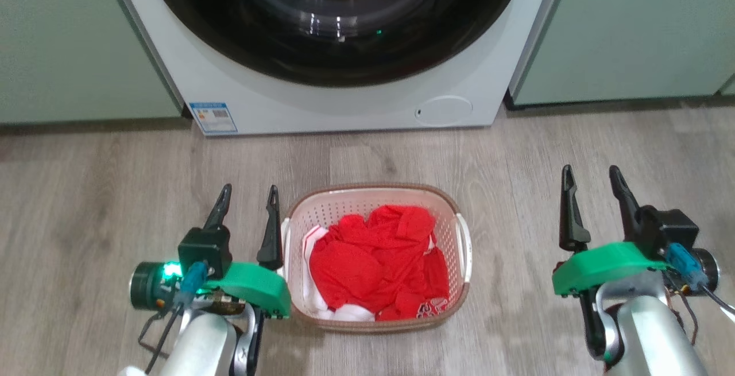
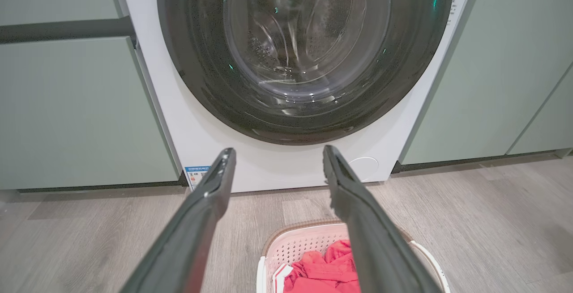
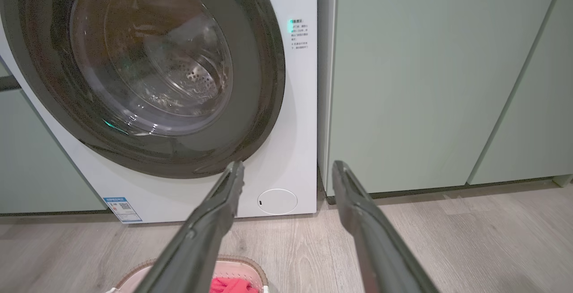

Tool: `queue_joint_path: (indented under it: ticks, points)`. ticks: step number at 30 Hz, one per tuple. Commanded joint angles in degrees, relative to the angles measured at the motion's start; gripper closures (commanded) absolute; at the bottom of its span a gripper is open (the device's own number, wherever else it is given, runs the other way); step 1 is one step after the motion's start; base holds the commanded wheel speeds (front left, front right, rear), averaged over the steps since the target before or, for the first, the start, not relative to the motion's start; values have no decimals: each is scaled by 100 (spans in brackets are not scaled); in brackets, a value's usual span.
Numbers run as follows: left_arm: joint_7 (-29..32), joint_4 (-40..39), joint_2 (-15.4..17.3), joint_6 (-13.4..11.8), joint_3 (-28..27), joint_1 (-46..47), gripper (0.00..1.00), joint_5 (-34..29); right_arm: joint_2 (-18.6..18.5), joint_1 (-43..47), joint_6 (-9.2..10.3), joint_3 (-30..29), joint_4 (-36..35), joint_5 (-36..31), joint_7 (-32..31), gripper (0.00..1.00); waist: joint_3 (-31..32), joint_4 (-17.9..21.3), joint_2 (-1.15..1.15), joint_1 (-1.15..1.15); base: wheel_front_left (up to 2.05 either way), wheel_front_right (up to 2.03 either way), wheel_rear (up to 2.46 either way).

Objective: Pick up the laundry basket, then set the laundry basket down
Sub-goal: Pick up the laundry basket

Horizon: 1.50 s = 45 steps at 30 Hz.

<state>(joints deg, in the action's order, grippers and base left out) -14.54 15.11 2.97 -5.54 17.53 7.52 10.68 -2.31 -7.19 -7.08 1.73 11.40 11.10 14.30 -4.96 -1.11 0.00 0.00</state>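
Note:
The laundry basket (image 1: 376, 192) stands on the wood floor in front of the washer, cream with perforated walls, a brown rim and white side handles, and holds red and white clothes. My left gripper (image 1: 250, 192) is open just left of the basket's left handle, its inner finger close beside the rim. Well to the right of the basket, my right gripper (image 1: 591, 176) is open with a wide strip of floor between. In the left wrist view the left gripper (image 2: 277, 154) hangs above the basket (image 2: 291, 244). The right wrist view shows the right gripper (image 3: 288, 167) and the basket's far rim (image 3: 250, 264) at the bottom.
A white front-loading washer (image 1: 344, 100) with a dark round door stands right behind the basket. Pale green cabinet fronts (image 1: 74, 49) flank it on both sides. Grey wood floor (image 1: 86, 192) spreads to the left and right of the basket.

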Motion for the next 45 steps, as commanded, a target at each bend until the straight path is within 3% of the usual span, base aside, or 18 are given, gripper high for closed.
queue_joint_path:
  ticks: [1,14,26,36,45]
  points:
    - [-46,-105,-9,13,-214,371,0,32,-56,-352,-41,160,-45,12,70,0,-228,28,0,0,0,0,0]
    - [-46,971,-9,226,-320,1320,0,2,-56,-1360,-41,314,820,254,70,0,-1569,41,0,0,0,0,0]
    - [-46,2540,-9,594,-333,2604,0,-180,-56,-2600,-41,881,2225,652,35,0,-2797,38,0,0,0,0,0]
    - [-46,4024,-9,903,86,3499,0,-13,-56,-3381,-41,1294,3471,1224,-651,0,-3465,-10,0,0,0,0,0]
    - [41,5166,-9,1159,531,4161,0,334,-56,-3927,-41,1691,4115,1751,-1158,0,-3902,43,0,0,0,0,0]
